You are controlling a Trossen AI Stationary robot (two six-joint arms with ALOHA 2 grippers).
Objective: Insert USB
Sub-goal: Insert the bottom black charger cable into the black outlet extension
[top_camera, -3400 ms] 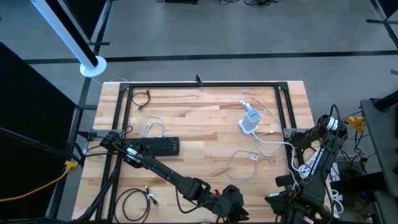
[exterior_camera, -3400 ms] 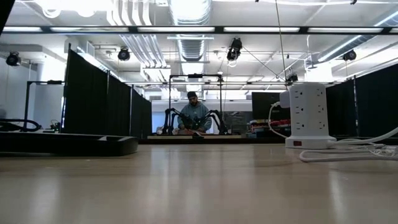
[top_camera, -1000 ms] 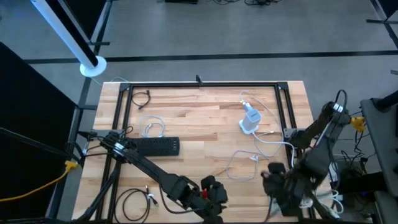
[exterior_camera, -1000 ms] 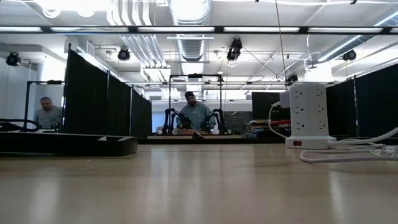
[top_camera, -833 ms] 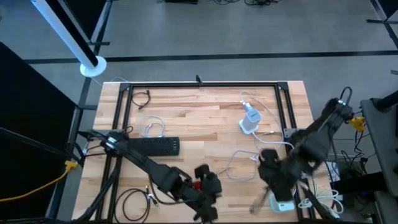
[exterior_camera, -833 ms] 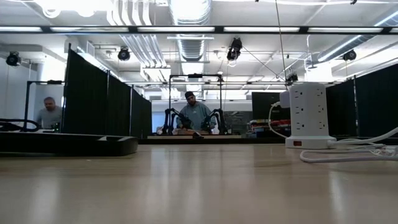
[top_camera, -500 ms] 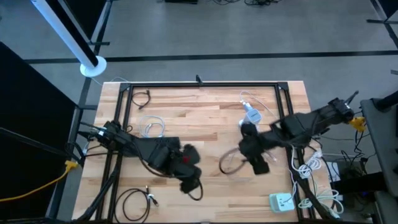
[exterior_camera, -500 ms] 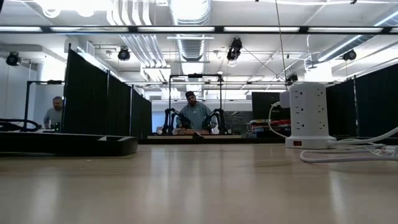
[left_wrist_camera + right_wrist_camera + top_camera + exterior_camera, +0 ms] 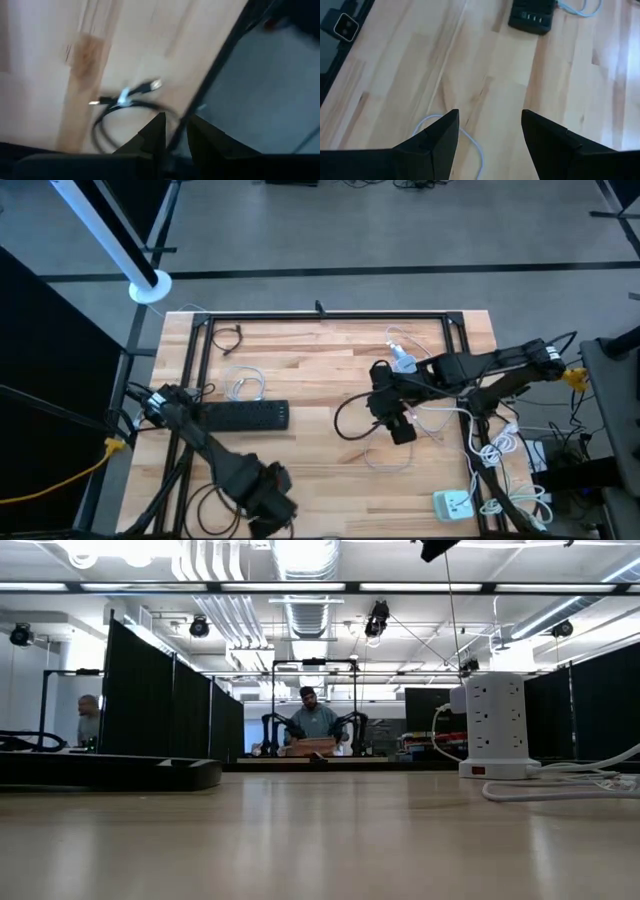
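left end effector [image 9: 272, 502] nearly together | right end effector [image 9: 393, 416] apart, over white cable [image 9: 380, 460]

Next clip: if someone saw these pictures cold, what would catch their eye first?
Probably the right arm stretched out over the middle of the light wooden slat table, its end effector open above a loose white cable. Next, the white tower-shaped power strip standing toward the right far side, and the flat black power strip lying at the left. The left end effector hangs at the near left edge over a coiled black cable, fingers almost together.
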